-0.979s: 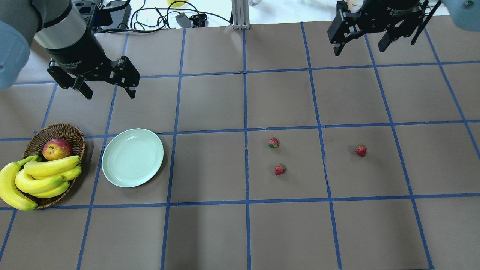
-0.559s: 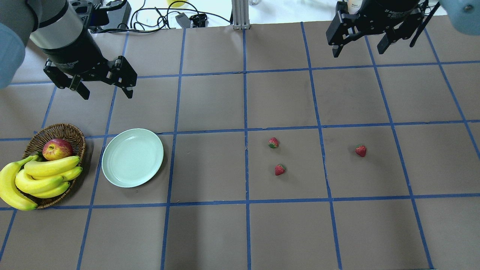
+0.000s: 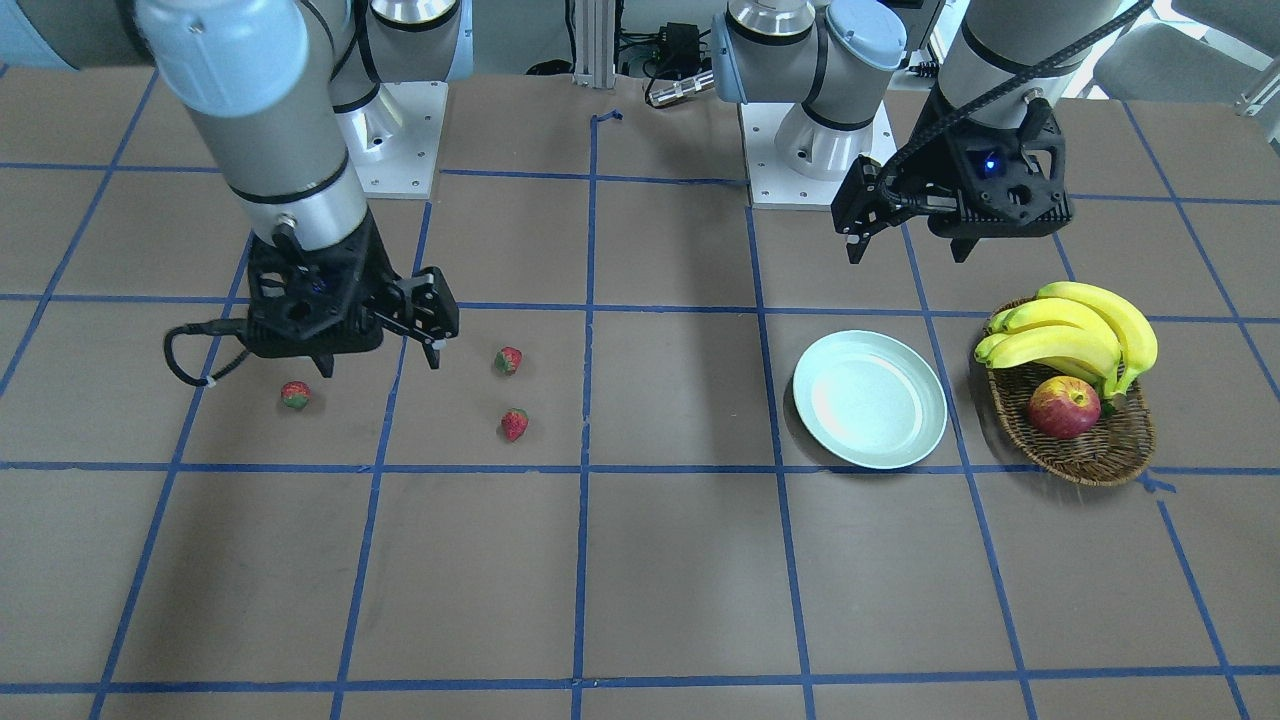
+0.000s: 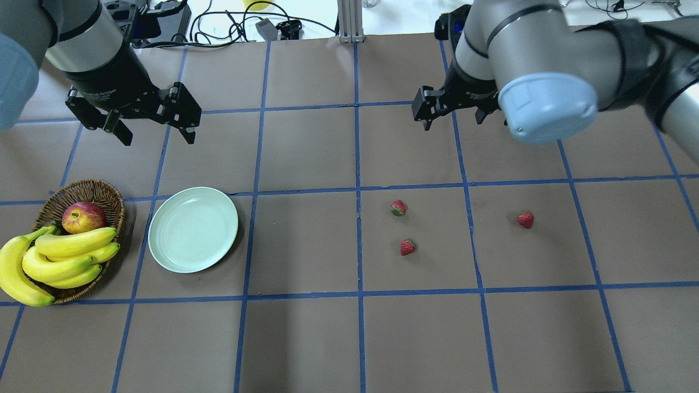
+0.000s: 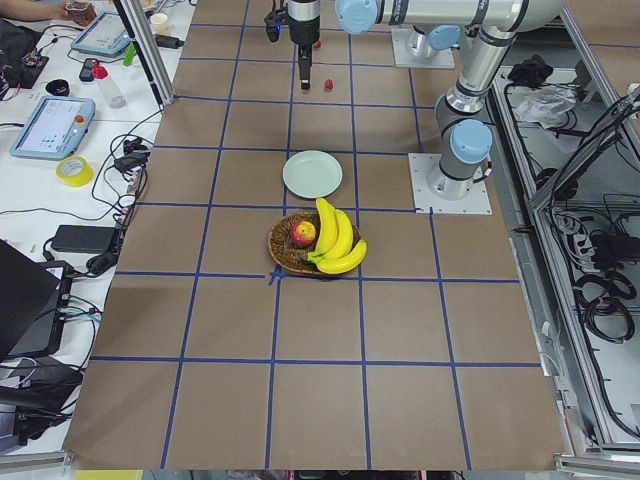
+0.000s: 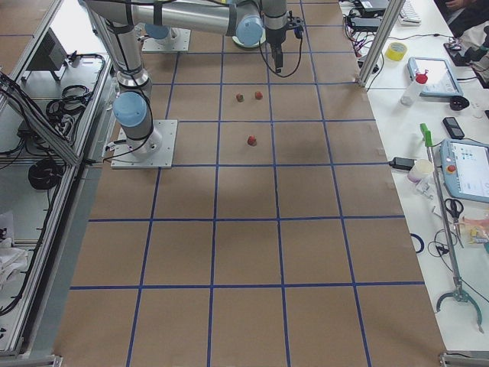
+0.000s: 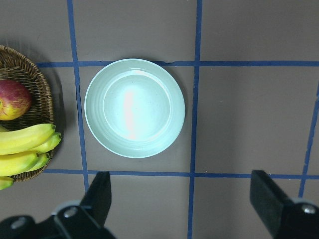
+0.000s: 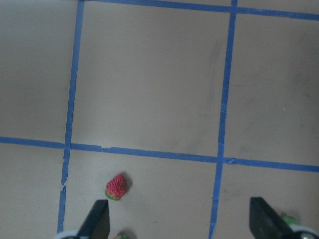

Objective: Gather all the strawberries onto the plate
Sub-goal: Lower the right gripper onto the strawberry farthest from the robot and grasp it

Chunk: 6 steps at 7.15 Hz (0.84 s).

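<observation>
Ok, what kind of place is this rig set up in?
Most likely a robotics lab test cell: the table is marked with a blue tape grid, a control pendant lies on a side bench, and cables trail beside the table.

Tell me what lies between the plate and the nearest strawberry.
Nothing: between the plate and the nearest strawberry there is only bare brown table crossed by blue tape lines, as the overhead view shows.
</observation>
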Motion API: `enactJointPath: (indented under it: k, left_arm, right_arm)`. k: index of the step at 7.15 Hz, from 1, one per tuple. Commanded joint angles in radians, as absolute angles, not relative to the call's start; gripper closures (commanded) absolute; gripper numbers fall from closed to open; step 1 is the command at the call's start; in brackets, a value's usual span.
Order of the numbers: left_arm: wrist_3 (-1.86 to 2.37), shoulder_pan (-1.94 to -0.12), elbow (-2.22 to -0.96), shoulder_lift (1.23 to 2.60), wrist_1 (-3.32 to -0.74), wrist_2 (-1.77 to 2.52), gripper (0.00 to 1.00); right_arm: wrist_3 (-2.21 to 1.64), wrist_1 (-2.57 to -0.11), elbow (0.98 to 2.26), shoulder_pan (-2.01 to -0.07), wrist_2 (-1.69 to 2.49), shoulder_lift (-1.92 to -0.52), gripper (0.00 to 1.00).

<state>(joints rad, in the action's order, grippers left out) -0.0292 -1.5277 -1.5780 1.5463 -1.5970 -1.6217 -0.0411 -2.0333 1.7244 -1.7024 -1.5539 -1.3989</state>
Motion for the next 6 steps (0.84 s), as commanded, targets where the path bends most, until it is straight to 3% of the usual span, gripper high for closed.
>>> enactJointPath:
  k: [1, 3, 6]
  left_arm:
    - [-0.029, -1.529, -1.578, 1.546, -1.597, -1.627, 0.00]
    - [-0.029, -1.531, -1.578, 1.546, -1.598, -1.625, 0.00]
    - [-0.029, -1.532, -1.578, 1.546, -1.597, -1.620, 0.00]
  right_arm:
    - [-0.191, -2.166, 1.819, -1.727, -1.545, -1.317, 0.00]
    - [-0.309, -2.343, 1.857, -1.805, -1.557, -1.214, 0.00]
    - [-0.400, -2.373, 1.914, -1.822, -1.545, -1.169, 0.00]
